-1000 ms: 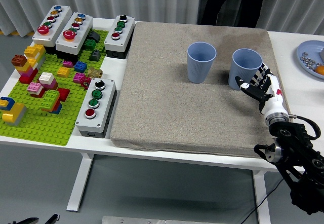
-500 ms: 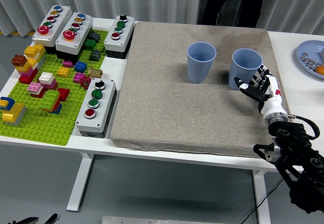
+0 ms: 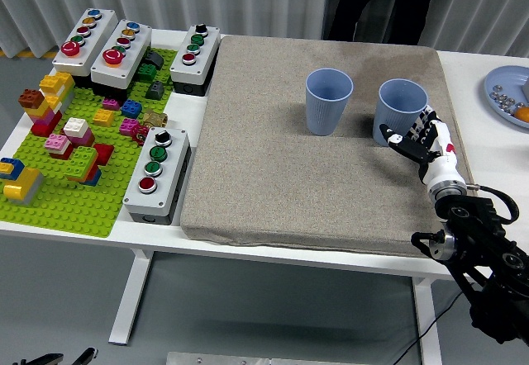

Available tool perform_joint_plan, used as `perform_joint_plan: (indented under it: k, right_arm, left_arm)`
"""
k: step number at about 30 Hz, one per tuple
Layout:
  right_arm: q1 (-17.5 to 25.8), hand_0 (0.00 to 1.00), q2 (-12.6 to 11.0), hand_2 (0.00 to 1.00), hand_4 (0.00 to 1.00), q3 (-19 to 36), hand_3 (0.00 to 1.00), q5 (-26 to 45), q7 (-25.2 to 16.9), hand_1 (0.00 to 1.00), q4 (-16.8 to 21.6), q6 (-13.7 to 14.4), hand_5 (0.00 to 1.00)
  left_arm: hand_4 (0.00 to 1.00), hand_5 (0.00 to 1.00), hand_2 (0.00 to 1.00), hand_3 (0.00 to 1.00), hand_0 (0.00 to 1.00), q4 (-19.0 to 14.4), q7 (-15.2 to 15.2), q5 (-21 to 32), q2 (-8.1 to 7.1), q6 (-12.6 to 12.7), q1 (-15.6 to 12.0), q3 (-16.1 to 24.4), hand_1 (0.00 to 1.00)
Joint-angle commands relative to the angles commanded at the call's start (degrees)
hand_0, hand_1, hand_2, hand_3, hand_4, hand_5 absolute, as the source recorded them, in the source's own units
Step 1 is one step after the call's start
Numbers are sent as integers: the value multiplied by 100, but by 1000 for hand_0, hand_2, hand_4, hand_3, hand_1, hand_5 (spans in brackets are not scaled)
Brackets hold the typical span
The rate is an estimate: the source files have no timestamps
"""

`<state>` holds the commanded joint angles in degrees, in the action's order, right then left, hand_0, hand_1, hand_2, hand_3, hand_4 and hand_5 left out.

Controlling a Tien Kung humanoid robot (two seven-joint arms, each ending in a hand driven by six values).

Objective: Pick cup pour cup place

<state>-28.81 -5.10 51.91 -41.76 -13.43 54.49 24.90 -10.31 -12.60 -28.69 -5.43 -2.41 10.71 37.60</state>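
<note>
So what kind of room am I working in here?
Likely a robot test lab: button boxes and a brick baseplate sit beside a grey mat with two blue cups, curtains behind.

A single high head view looks forward and down over the white table [image 3: 483, 146] from its near edge.

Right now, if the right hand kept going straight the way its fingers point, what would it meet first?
The right hand points up and left toward the right blue cup, so it would likely meet that cup's lower side wall first. Its fingertips look very close already; contact is unclear from this view.
</note>
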Motion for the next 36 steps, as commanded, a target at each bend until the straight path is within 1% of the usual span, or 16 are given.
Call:
perform_joint_plan:
  k: [9,18,34,35,36]
  right_arm:
    - [-33,875,33,966,806,-8,924,-3,5,879,-61,-2,230]
    - [-155,876,118,968,808,22,923,-16,9,880,-178,-11,227]
    - [-193,876,138,968,809,28,922,13,10,879,-230,-14,227]
    - [-193,864,136,901,814,26,852,26,-10,836,-225,-3,222]
    - [-193,864,134,901,814,23,852,51,-58,836,-219,23,222]
  left_arm:
    - [505,996,825,722,761,0,-5,-15,-3,-2,-9,0,778]
    - [505,995,825,721,761,0,0,5,3,0,16,-9,778]
    - [505,991,825,721,763,0,6,35,2,-3,37,-38,778]
    - [505,991,825,720,762,0,5,34,2,-3,37,-36,779]
    - [505,991,825,720,762,0,5,38,2,-3,38,-40,779]
